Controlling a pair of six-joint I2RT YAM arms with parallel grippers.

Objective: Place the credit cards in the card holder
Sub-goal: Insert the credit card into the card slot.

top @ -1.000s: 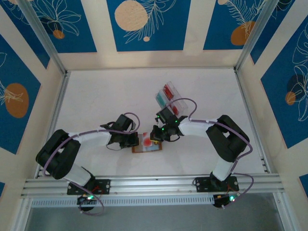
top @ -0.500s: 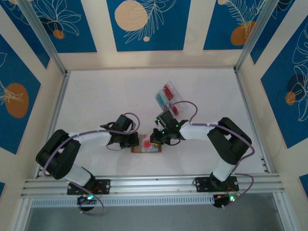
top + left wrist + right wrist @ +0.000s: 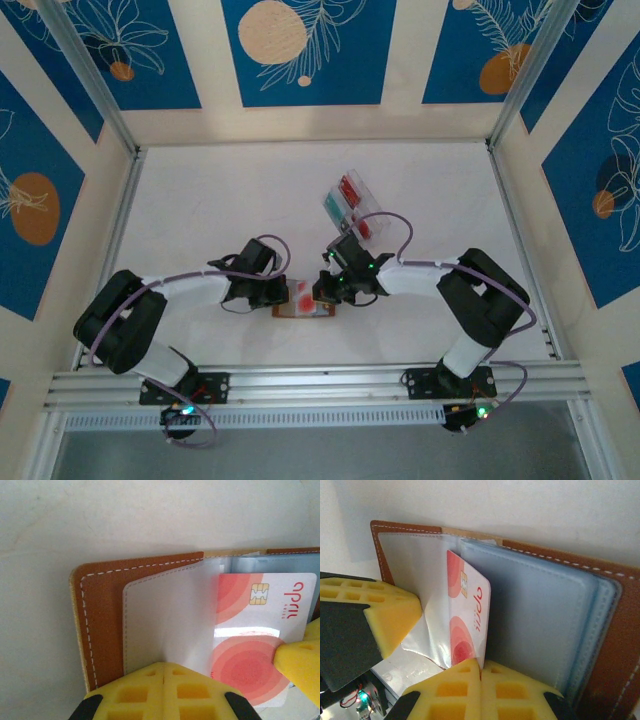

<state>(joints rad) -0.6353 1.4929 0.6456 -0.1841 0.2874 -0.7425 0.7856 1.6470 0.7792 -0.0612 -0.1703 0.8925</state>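
The brown card holder (image 3: pixel 305 303) lies open on the table between both grippers. My left gripper (image 3: pixel 165 666) is shut on a clear plastic sleeve (image 3: pixel 165 615) of the card holder (image 3: pixel 102 625), holding the sleeve up. My right gripper (image 3: pixel 481 666) is shut on the edge of a white credit card with red circles (image 3: pixel 467 615). That card stands on edge between the clear sleeve and the pale grey-blue pockets (image 3: pixel 540 615). The same card (image 3: pixel 255 630) lies partly behind the sleeve in the left wrist view. In the top view the left gripper (image 3: pixel 276 292) and right gripper (image 3: pixel 324 290) meet over the card holder.
A clear plastic compartment tray (image 3: pixel 352 203) with red and teal cards stands behind the right gripper. The left gripper's yellow finger (image 3: pixel 385 615) is close beside the card. White table surface (image 3: pixel 200 210) extends to the left and back.
The right arm's elbow has swung out to the right and its wrist has shifted slightly toward the card holder. The left arm has stayed put.
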